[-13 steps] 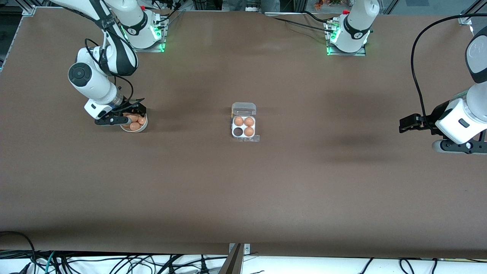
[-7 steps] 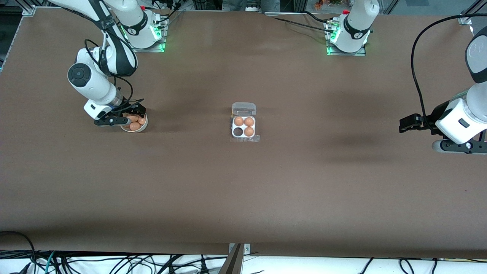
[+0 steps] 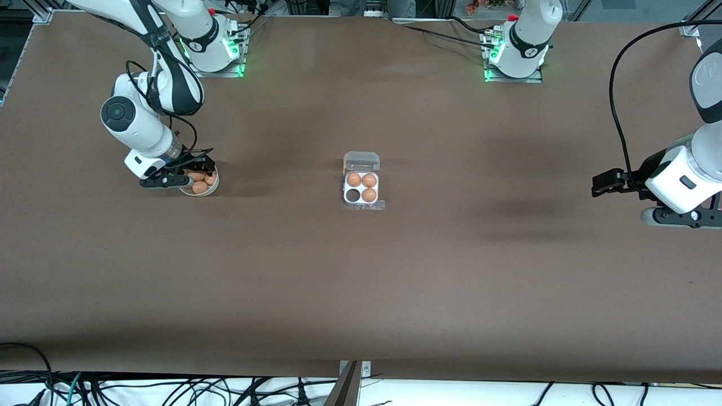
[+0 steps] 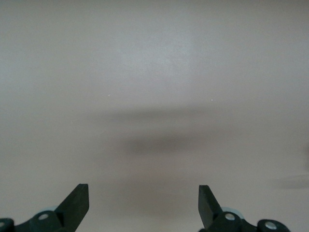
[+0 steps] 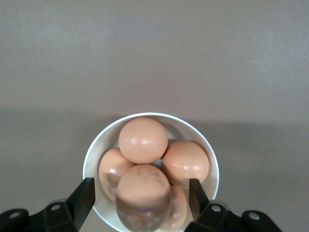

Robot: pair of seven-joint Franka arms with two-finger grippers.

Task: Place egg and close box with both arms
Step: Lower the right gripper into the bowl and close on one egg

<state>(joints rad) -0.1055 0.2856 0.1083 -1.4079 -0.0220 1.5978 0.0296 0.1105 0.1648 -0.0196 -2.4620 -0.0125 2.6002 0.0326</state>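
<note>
The box [image 3: 361, 189] sits mid-table with its clear lid [image 3: 361, 161] open. Three of its cells hold orange-brown eggs and the cell [image 3: 353, 195] nearer the camera, toward the right arm's end, is empty. My right gripper [image 3: 194, 172] is open and low over a white bowl [image 3: 210, 192] of several eggs. In the right wrist view its fingertips [image 5: 88, 192] stand on either side of the topmost egg [image 5: 143, 191] with a gap on each side, above the bowl [image 5: 145, 115]. My left gripper [image 3: 599, 185] is open and empty and waits over the left arm's end of the table; it also shows in its wrist view [image 4: 144, 198].
The brown table [image 3: 361, 293] stretches bare between bowl and box. The arm bases [image 3: 516, 56] stand along the edge farthest from the camera. Cables lie past the edge nearest the camera.
My right gripper has shifted very slightly over the bowl. The box, the eggs and the left arm have not moved.
</note>
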